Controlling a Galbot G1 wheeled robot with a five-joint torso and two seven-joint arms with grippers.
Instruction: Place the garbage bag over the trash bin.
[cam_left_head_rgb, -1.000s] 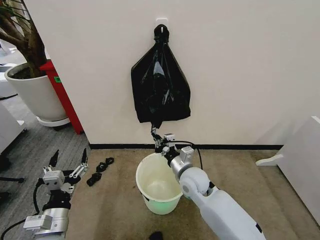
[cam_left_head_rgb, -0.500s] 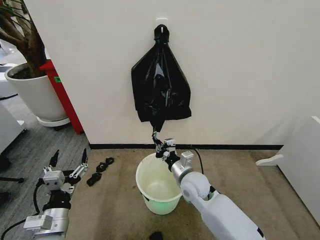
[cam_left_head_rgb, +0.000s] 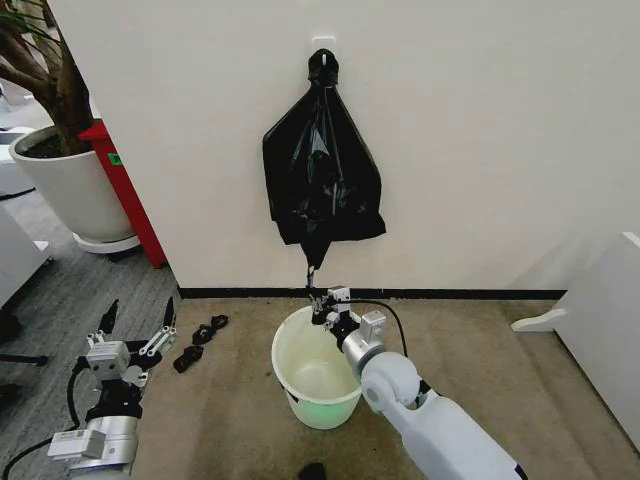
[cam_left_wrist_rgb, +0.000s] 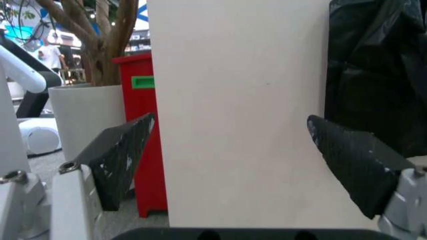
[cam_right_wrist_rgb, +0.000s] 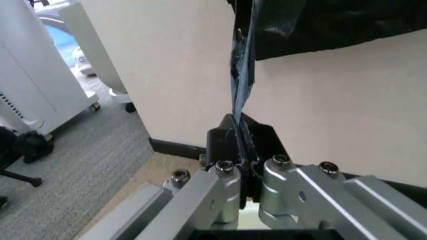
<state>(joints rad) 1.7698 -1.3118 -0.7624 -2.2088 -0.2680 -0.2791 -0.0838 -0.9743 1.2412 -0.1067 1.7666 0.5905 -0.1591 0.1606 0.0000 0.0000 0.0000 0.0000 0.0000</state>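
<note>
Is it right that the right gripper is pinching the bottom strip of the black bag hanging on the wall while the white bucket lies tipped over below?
Not quite. The trash bin stands upright, as the head view shows. The right gripper does pinch the garbage bag by its strip.

The garbage bag (cam_left_head_rgb: 322, 180) is thin glossy black plastic, all crinkly. The trash bin (cam_left_head_rgb: 315, 368) is smooth cream plastic, slightly shiny. Right end effector (cam_right_wrist_rgb: 239, 134) has bare brushed metal with matte black pads; the floor (cam_left_head_rgb: 230, 410) looks like rough tan carpet.

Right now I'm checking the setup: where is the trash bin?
In the head view the trash bin stands on the floor at centre, below the hanging garbage bag, with the right gripper over its far rim.
</note>
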